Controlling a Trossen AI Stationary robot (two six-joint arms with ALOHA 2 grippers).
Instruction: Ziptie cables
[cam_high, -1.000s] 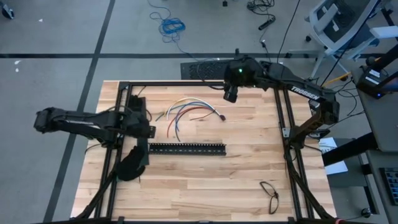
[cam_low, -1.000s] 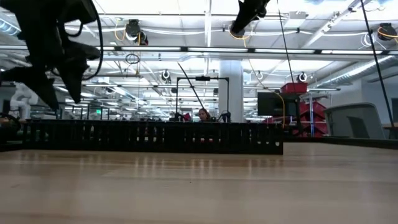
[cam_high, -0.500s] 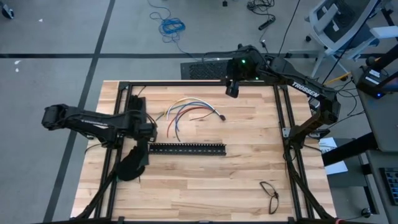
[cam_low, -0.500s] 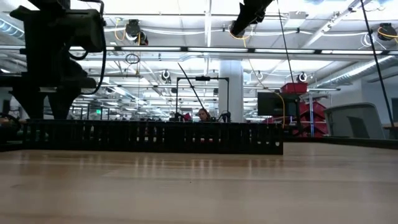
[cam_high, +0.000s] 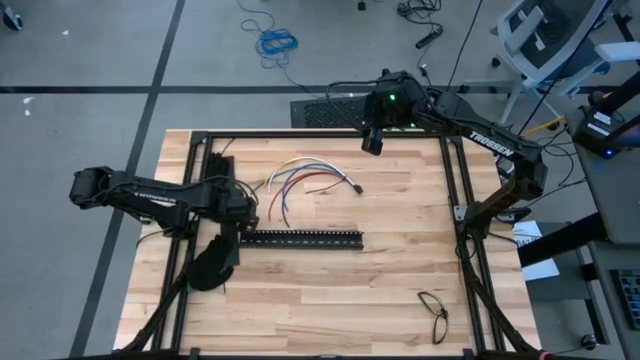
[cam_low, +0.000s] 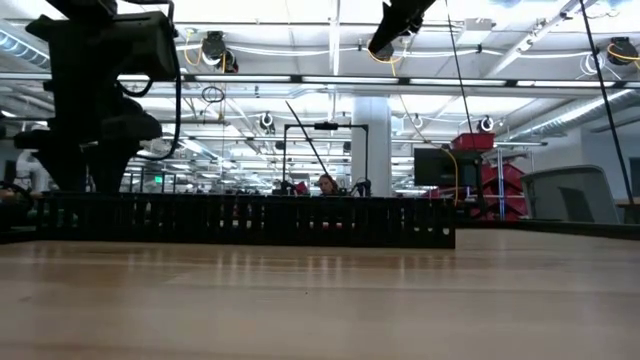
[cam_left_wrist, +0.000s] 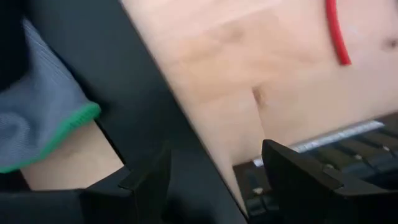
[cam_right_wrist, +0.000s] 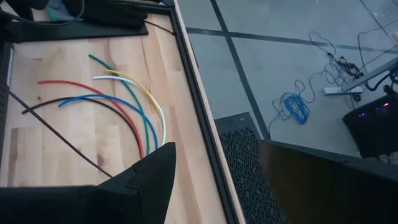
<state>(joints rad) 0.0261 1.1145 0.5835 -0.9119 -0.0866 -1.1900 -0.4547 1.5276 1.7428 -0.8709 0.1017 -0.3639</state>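
Here, cables (cam_high: 305, 180) lie beside the slotted bar (cam_high: 300, 238).

Loose cables (cam_high: 300, 178) fanned in curves on the wooden tabletop (red, blue, white, yellow-green), thin dark zipties (cam_right_wrist: 59, 140) lying across them

Bright, even overhead light falls on the pale wooden surface (cam_high: 390, 250), casting soft shadows; ceiling strip lights glare in the low view, while the left wrist view is blurred.
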